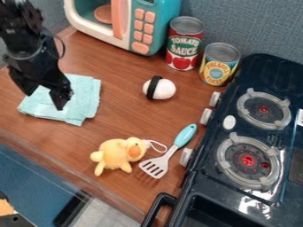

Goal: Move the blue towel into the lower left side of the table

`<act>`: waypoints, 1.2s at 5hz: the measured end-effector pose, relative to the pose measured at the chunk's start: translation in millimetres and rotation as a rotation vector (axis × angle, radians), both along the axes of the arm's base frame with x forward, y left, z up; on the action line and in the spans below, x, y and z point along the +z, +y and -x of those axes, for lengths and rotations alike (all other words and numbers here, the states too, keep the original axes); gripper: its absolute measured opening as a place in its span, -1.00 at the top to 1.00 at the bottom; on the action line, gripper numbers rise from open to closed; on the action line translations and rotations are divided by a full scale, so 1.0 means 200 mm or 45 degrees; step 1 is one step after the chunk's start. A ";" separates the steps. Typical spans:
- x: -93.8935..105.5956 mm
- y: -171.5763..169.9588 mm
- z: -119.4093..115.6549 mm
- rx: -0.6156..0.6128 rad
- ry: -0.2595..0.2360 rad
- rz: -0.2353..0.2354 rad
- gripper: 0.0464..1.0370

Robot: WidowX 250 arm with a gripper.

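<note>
Pincer (44,99) fingers stand spread above the blue towel (86,98). Pale and folded, it lies slightly rumpled on the counter (127,119).

The brown wooden table (129,119) carries a light blue towel (87,95) at left, a toy microwave (123,24) and two cans (184,43) at the back, what looks like a banded white egg (166,88) mid-table, a yellow plush duck (116,153) beside a spatula (174,149), and a dark stove (232,111) at right.

Wood-grain tabletop (130,119) crosses the frame diagonally; blue-gray textured wall panels (254,26) stand behind at the top; blue surface (35,177) and pale gray floor (112,213) at lower left.
</note>
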State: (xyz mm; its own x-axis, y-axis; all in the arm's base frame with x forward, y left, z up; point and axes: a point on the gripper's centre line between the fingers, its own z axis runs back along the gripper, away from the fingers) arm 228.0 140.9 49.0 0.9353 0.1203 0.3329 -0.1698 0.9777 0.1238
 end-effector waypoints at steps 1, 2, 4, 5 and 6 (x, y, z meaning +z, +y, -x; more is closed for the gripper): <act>-0.12 0.03 0.00 0.071 0.042 0.012 -0.93; -0.17 0.05 -0.04 0.081 0.061 0.012 -0.93; -0.17 0.06 -0.06 0.105 0.043 0.012 -0.93; -0.19 0.10 -0.11 0.156 0.046 0.028 -0.93; -0.21 0.16 -0.24 0.182 0.027 0.033 -0.93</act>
State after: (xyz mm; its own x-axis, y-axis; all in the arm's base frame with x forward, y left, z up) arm 275.8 173.5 7.0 0.9148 0.2610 0.3081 -0.3050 0.9467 0.1037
